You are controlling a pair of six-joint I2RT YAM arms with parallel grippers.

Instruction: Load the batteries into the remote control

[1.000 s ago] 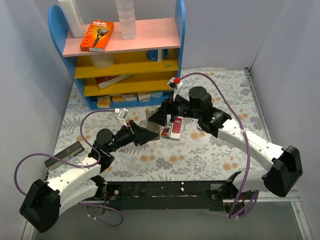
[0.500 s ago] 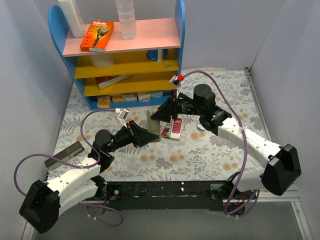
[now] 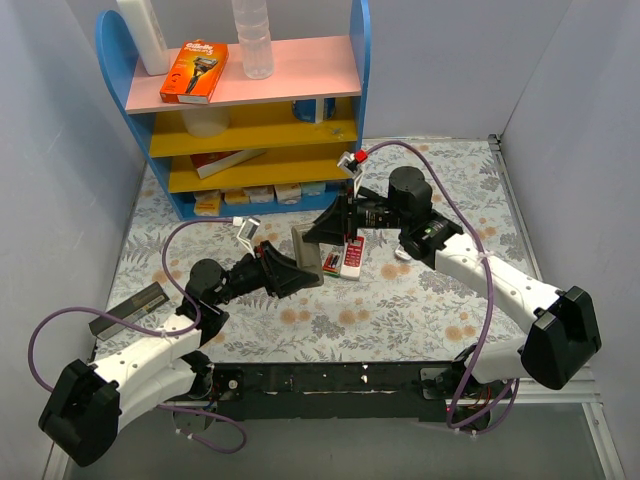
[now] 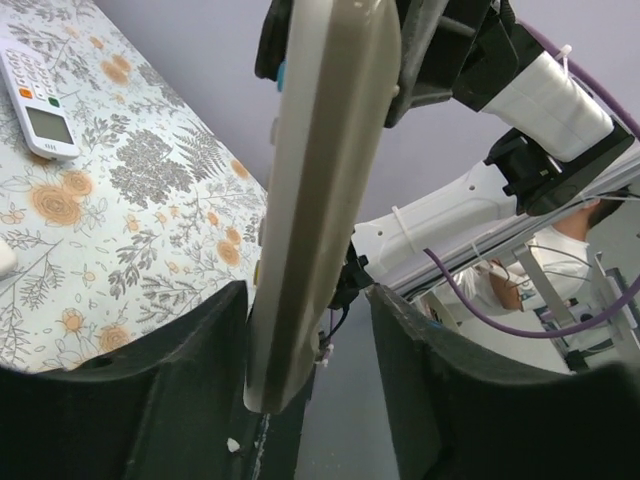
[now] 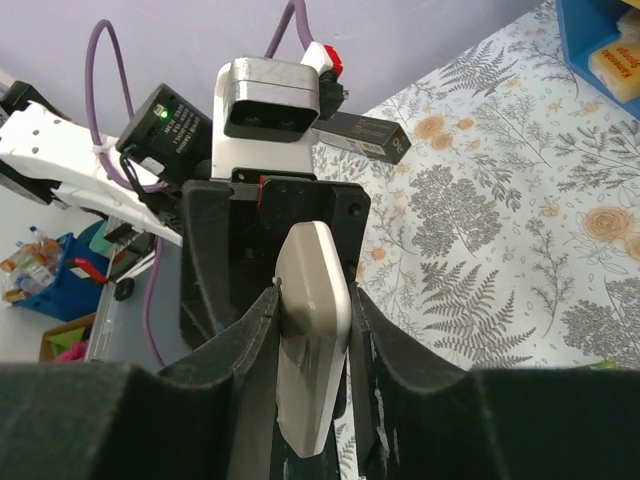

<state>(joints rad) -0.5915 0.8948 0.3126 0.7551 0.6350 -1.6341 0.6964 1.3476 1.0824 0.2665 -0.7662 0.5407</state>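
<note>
A floral cloth covers the tabletop (image 3: pixel 450 190), walled by pale panels on three sides. At the far left corner stands a blue shelf (image 3: pixel 108 60) with a pink top and yellow boards. An orange box (image 3: pixel 195 70) and a clear bottle (image 3: pixel 253 40) sit on top of it.

Both arms reach in high above the middle of the tabletop and meet nose to nose. The left arm stretches forward and to the right. The right arm bends in from the right, its cable looping above it.

The remote (image 3: pixel 305 250) stands on edge, off the cloth, between the two. The right claw (image 5: pixel 312 330) is clamped on one end, both fingers (image 5: pixel 245 370) pressed to its flat sides. The left claw (image 4: pixel 305 330) straddles the other end with its jaws loosened: one finger (image 4: pixel 190 390) is at the remote's edge, and a gap shows at the other.

The batteries (image 3: pixel 329 264) lie on the cloth just under the right claw, against a red-and-white remote (image 3: pixel 353 256). Another white remote (image 4: pixel 35 100) lies flat beyond the left claw.
</note>
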